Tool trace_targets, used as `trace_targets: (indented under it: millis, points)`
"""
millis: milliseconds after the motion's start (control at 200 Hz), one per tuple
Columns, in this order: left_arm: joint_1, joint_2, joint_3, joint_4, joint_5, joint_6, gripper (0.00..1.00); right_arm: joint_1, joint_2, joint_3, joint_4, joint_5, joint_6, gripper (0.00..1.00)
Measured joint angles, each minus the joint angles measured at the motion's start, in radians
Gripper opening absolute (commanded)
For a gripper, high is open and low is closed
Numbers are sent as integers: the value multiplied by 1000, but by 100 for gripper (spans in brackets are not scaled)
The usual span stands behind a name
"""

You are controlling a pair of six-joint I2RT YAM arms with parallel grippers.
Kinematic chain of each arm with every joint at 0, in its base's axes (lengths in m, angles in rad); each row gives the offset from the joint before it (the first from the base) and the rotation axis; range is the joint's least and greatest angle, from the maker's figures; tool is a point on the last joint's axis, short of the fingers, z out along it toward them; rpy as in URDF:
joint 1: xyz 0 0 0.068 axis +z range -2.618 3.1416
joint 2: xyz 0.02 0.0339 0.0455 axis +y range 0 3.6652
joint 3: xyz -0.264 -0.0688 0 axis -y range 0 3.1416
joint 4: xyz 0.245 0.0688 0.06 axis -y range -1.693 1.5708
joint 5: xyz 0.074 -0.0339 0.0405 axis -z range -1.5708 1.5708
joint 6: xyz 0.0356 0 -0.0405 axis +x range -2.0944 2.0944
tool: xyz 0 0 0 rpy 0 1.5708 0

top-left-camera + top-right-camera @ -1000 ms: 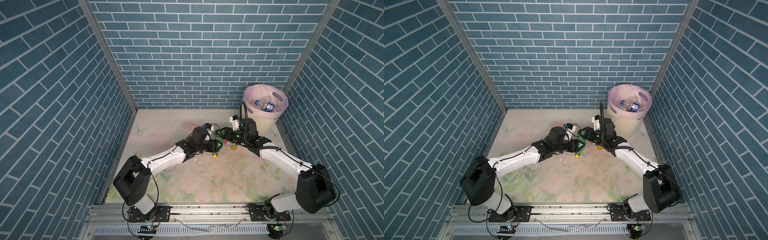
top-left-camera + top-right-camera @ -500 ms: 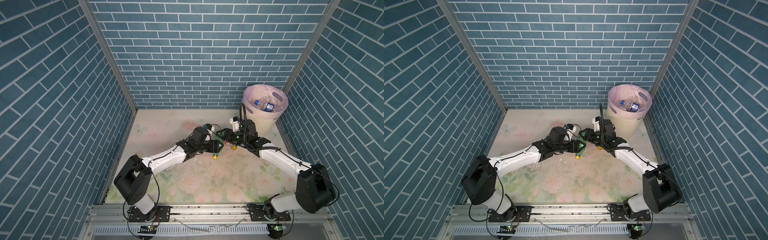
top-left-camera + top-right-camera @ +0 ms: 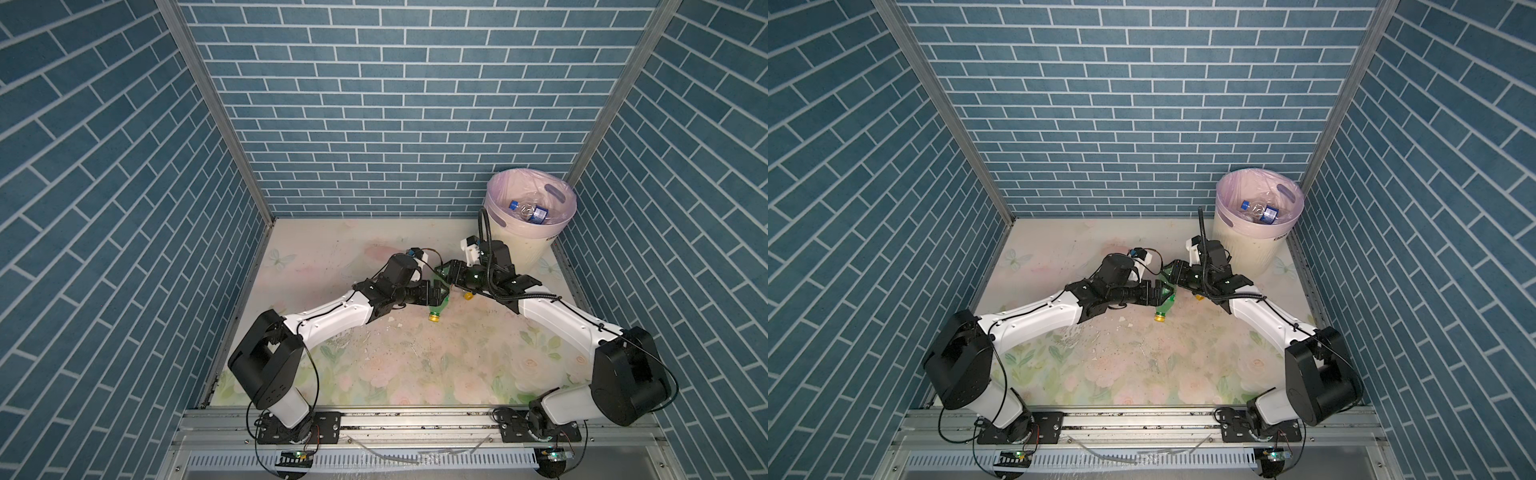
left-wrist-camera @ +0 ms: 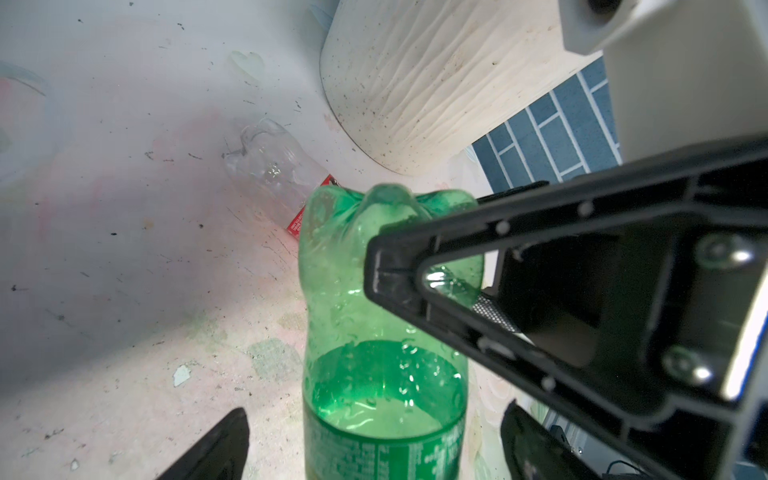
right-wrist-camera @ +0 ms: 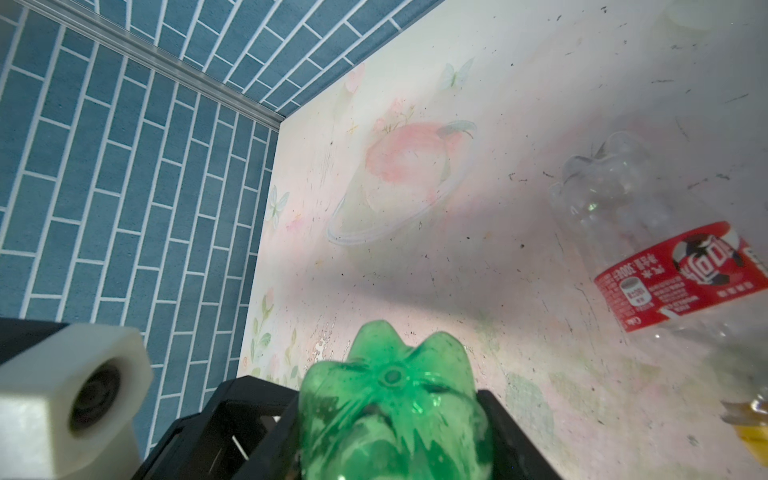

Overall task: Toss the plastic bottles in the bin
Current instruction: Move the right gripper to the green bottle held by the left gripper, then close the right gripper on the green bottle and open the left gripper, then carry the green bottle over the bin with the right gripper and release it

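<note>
Your right jaws pinch only the lobed base of the green bottle [image 4: 353, 316], which hangs tilted cap-down over the middle of the surface [image 3: 374, 353], near the bin [image 3: 528, 249]; the left jaws stand spread either side of it, touching nothing, so a lift before that arm clears could snag it. The plastic is thin, smooth and glossy, with what looks like liquid pooled toward the cap; it could pivot or slip on the swing; a clear red-labelled bottle [image 5: 665, 257] lies just beside.

A green bottle [image 3: 1166, 304] slants neck-down between the left pincer [image 3: 1163, 291] and right pincer [image 3: 1173, 275]; the bin [image 3: 1246, 249] behind holds bottles [image 3: 1260, 212].
</note>
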Motion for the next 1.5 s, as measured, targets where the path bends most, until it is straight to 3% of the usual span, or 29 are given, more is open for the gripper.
trace_targets:
  millis: [425,995,1140,1290,1500]
  points:
    - [0,-56,-15,-27,-24,0,99,-26,18,19,-74,22,-53,33]
    - [0,-140,37,-105,-32,53,99,-88,18,201,-249,80,-174,31]
    - [0,-163,74,-116,-32,67,99,-100,18,338,-345,109,-231,30]
    - [0,-168,145,-129,-32,89,99,-120,18,594,-463,183,-323,28]
    - [0,-112,314,-130,-16,108,99,-156,15,1009,-563,384,-477,26]
